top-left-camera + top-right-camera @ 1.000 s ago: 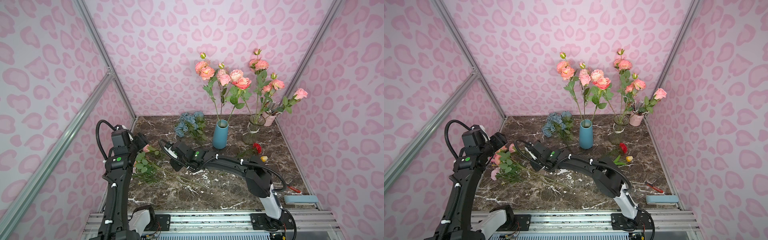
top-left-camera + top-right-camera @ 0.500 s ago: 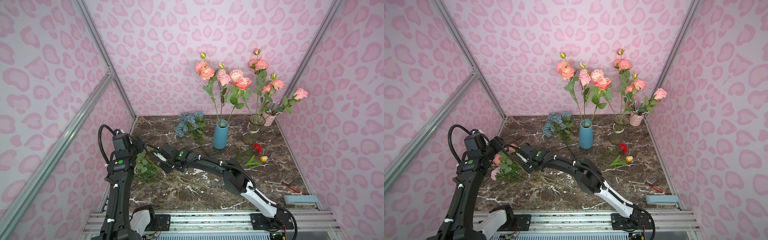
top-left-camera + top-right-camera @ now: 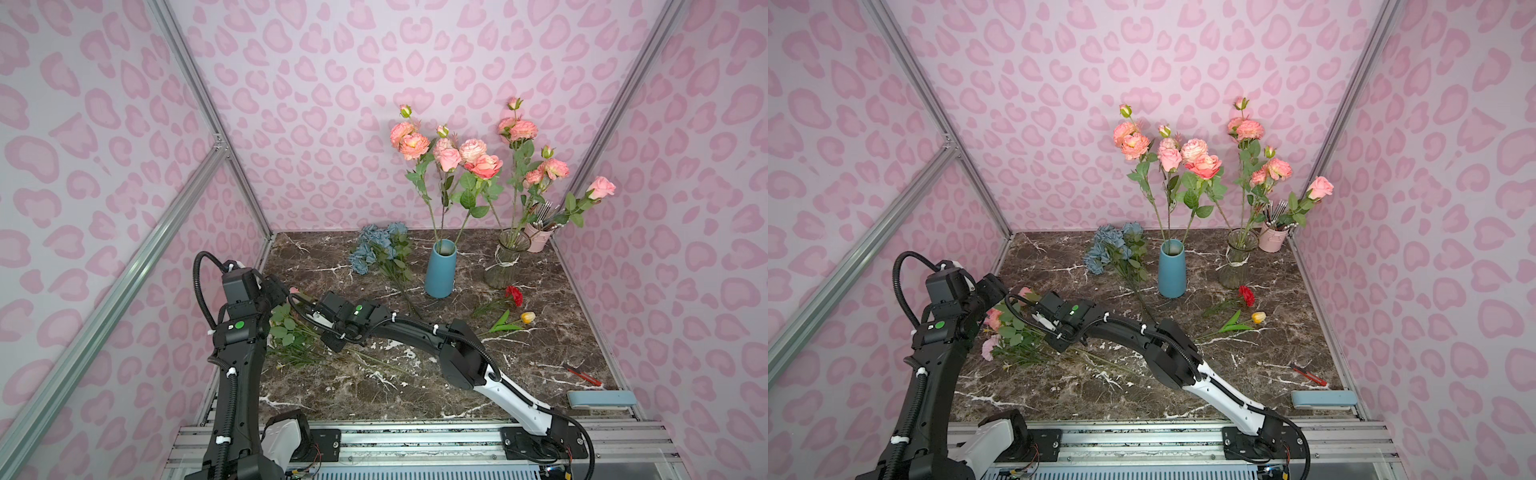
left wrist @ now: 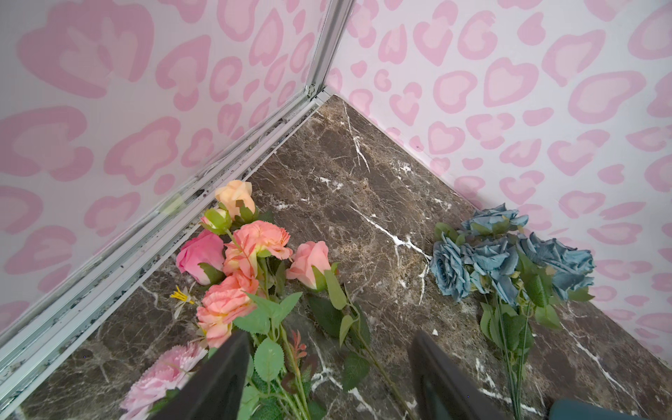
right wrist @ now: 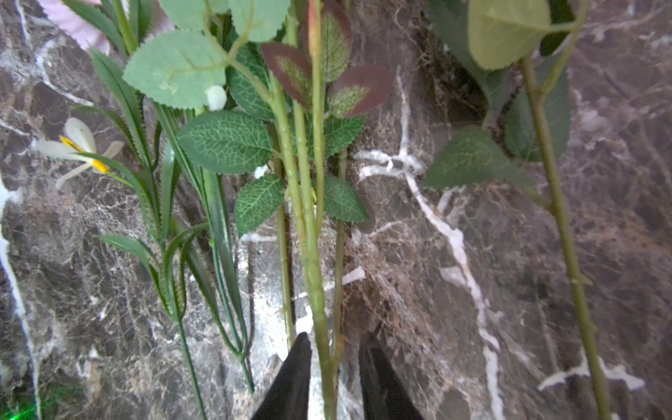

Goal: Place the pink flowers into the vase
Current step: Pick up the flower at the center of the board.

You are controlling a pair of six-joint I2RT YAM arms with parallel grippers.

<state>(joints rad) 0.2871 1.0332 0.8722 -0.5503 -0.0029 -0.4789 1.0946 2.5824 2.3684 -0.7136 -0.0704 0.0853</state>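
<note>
At the left edge of the surface [image 3: 415, 386], the left hand [image 4: 329, 338] hovers, fingers wide apart, over loose pink flowers [image 4: 254, 243] lying flat. The right hand [image 5: 336, 342], fingers narrowly apart, straddles one green stem [image 5: 312, 254]. Further right, pink blooms [image 3: 449, 156] stand in the blue vase [image 3: 440, 270] and the glass vase [image 3: 505, 262].
</note>
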